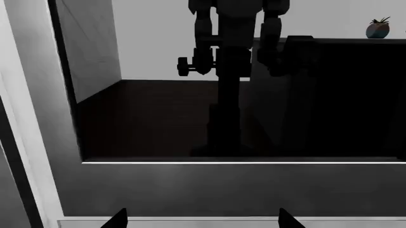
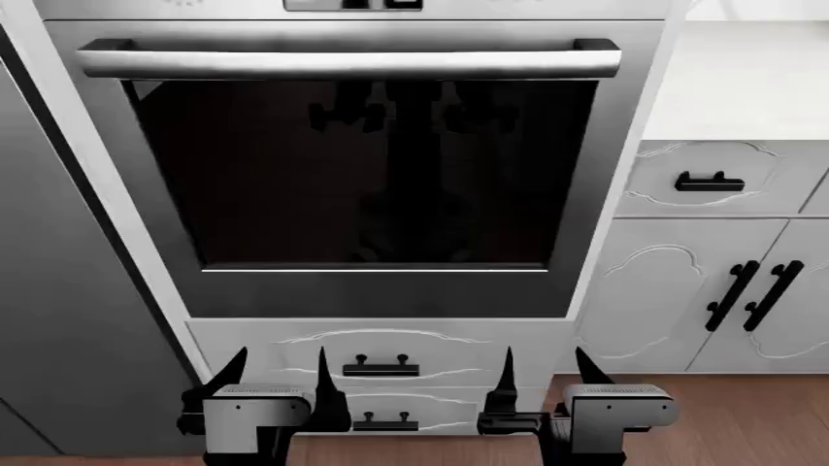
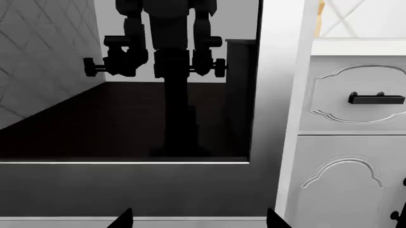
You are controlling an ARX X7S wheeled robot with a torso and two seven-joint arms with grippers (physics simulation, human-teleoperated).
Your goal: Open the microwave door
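Kitchen, built-in oven (image 2: pixel 376 165), white cabinets (image 2: pixel 706 262), drawers (image 2: pixel 382 364)

Open air lies between both grippers and the oven door (image 2: pixel 376 175), whose long handle (image 2: pixel 348 63) spans the top unobstructed. Drawers (image 2: pixel 382 364) sit just ahead of the fingertips; cabinets (image 2: pixel 725 282) flank the right.

Black oven glass (image 2: pixel 369 175), white cabinets (image 2: pixel 674 282)
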